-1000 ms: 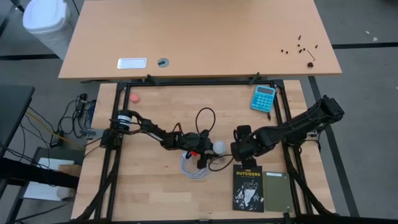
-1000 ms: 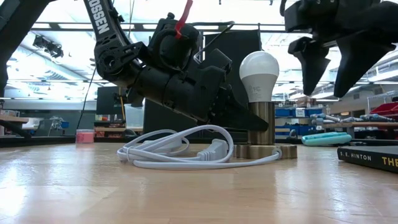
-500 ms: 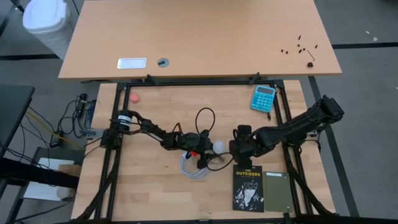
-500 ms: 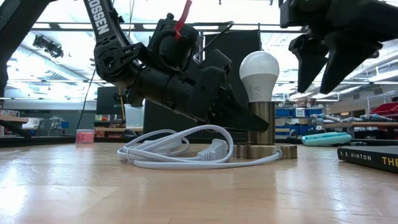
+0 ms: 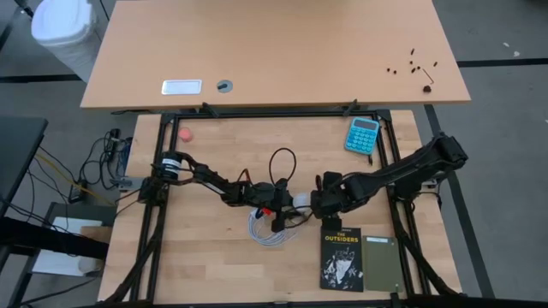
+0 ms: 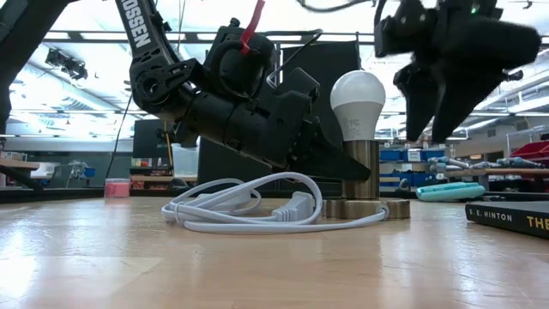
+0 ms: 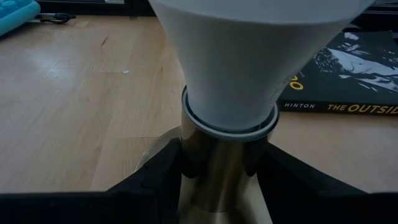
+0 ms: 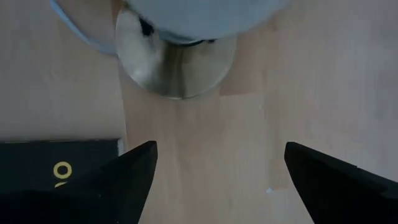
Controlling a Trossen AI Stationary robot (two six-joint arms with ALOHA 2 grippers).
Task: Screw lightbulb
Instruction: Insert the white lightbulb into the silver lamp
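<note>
1. Wooden table (image 5: 214, 257) carries my work; a Hinton paperback (image 5: 342, 257) lies near the front edge.
2. My left gripper (image 7: 217, 163) is pinched on the metal socket column (image 6: 362, 170), steadying it.
3. My right gripper (image 6: 431, 116) hangs spread just beside the lightbulb (image 6: 358, 105), which stands upright in that socket.
4. I'd centre the jaws over the dome, close gently, then twist.
</note>
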